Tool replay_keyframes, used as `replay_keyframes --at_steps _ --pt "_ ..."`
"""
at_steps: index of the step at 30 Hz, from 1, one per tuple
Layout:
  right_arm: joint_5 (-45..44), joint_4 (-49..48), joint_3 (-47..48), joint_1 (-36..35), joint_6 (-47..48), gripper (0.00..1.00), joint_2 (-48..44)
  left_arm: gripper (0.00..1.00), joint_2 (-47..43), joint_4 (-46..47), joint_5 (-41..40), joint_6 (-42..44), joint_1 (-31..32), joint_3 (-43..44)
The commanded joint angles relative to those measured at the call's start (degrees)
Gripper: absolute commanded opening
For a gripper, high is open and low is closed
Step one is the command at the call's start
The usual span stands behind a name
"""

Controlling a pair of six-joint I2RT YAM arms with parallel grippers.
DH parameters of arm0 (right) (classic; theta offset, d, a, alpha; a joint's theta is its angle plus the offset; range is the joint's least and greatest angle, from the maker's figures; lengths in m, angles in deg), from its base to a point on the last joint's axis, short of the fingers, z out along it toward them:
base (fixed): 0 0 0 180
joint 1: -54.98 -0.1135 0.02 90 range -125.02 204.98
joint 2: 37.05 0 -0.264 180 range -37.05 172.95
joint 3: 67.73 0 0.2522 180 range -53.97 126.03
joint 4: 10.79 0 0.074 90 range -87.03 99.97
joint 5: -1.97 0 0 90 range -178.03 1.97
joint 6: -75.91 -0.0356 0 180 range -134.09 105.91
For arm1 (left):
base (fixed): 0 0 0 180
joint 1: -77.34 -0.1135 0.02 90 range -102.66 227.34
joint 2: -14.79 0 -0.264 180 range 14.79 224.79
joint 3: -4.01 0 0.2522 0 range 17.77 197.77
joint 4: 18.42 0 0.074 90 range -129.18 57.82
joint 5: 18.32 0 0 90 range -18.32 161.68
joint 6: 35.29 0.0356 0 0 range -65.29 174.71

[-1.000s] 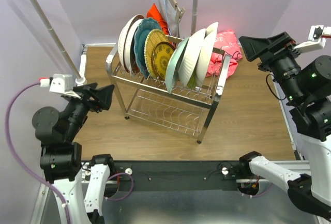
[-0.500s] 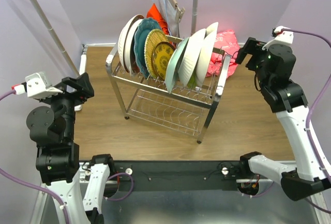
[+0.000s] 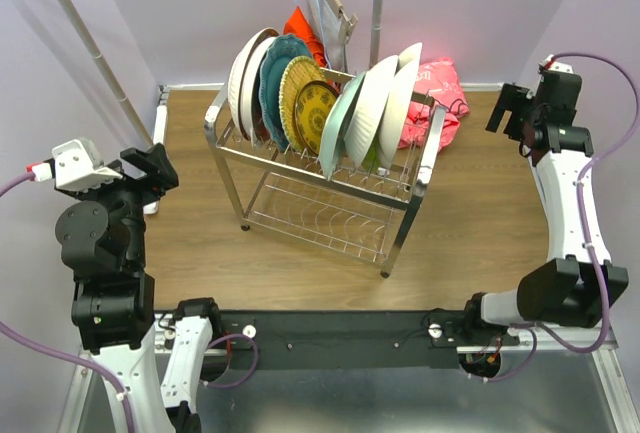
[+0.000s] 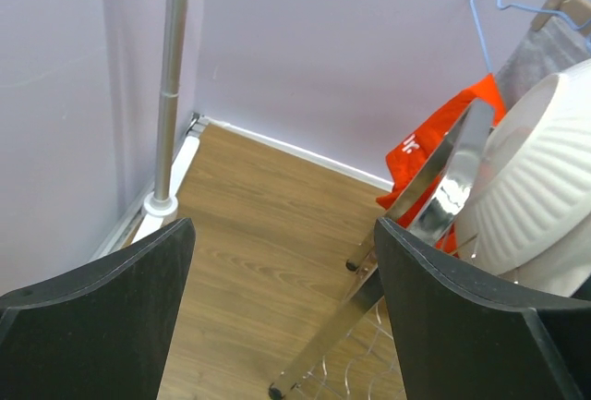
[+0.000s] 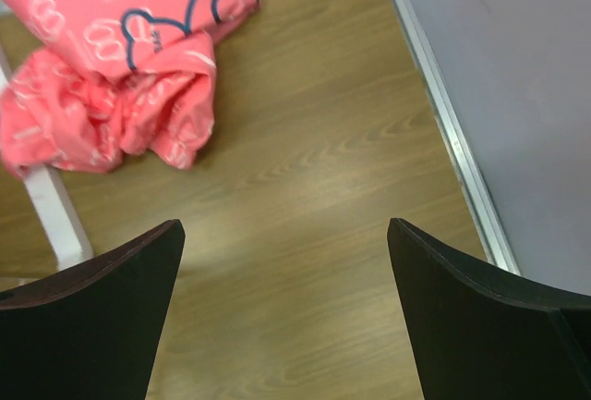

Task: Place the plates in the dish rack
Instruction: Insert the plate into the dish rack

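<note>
Since half a second before, the right arm had drawn back toward the right edge of the table [image 3: 480, 223] and come down lower, while the left arm had hardly shifted. I saw the right gripper [image 3: 505, 111] held near that edge, pointing down at bare wood just beside the pink cloth [image 5: 120, 67]. Its fingers were spread wide with nothing between them. From its wrist view the table's metal border and the wall ran close on the right, so I had little room on that side.

The left gripper [image 3: 155, 165] hung near the left edge, also spread and empty, aimed across open wood toward the dish rack [image 3: 404, 215]. The base of the clothes rail [image 4: 171, 77] stood close on its left by the wall.

The plates [image 3: 330, 93] stood on edge in the rack's upper tier, in two leaning groups. The lower tier looked bare. Wide floor lay free in front of the rack, and both arms were well apart from it.
</note>
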Motion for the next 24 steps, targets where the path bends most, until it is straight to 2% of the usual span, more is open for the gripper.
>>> replay_keyframes --at_steps 1,10,24 --pt "-4.58 1.80 2.11 0.17 3.54 1.00 0.53 0.88 0.19 -2.11 -3.05 -0.55 0.20 -1.55" --pt "-14.25 0.84 2.56 0.17 0.11 1.00 -1.49 0.88 1.94 -1.50 -2.26 -1.96 0.20 -1.21" --pt "-12.15 -1.01 -2.19 0.17 0.37 1.00 -6.23 0.88 1.59 -1.76 -1.38 -1.87 0.19 -2.35"
